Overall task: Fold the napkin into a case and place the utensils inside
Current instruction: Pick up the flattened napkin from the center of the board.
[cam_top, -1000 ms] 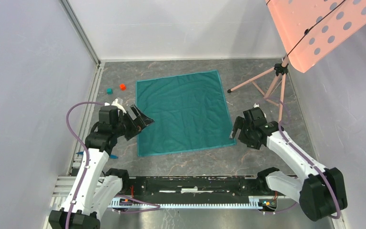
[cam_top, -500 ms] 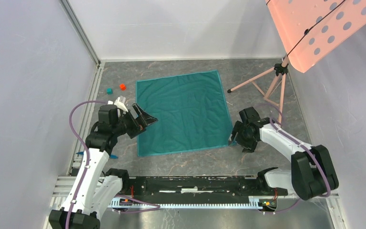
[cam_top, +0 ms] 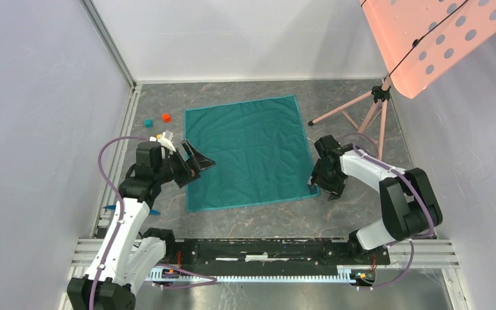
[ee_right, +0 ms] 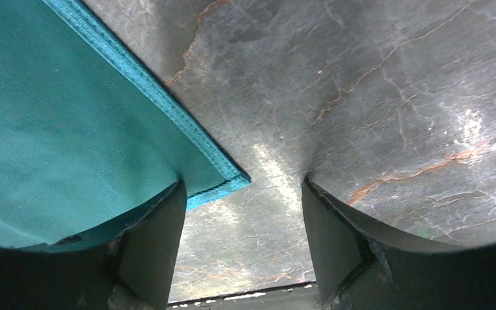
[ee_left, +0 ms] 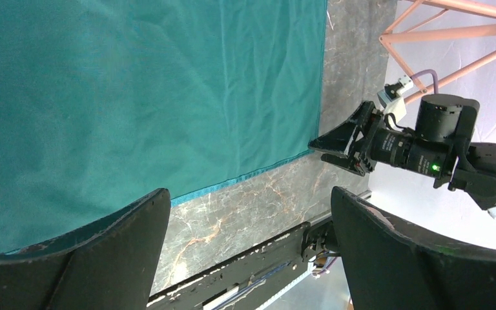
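Right claw (cam_top: pixel 314 184) is down low at the near right corner of the napkin (cam_top: pixel 248 152). Its two fingers (ee_right: pixel 152 248) are apart, with a gap between them. The wrist camera on that arm shows the tip of the cloth corner poking into that gap. One finger is over the green cloth. The other finger is over the bare gray table (cam_top: pixel 265 219). Nothing is pinched between them.

The left claw (cam_top: pixel 197 161) is open very wide. It hangs above the left edge of the napkin, closer to the near corner, and it is not touching the cloth. Its own camera looks down at the green cloth and its near edge beyond the two black fingers.

The napkin lies spread out flat in the middle of the table, with a few soft wrinkles and no fold in it.

A tiny red cube (cam_top: pixel 166 117) and a tiny teal cube (cam_top: pixel 148 123) sit just left of the far left corner of the napkin. A pink stand (cam_top: pixel 361 116) is off to the right.
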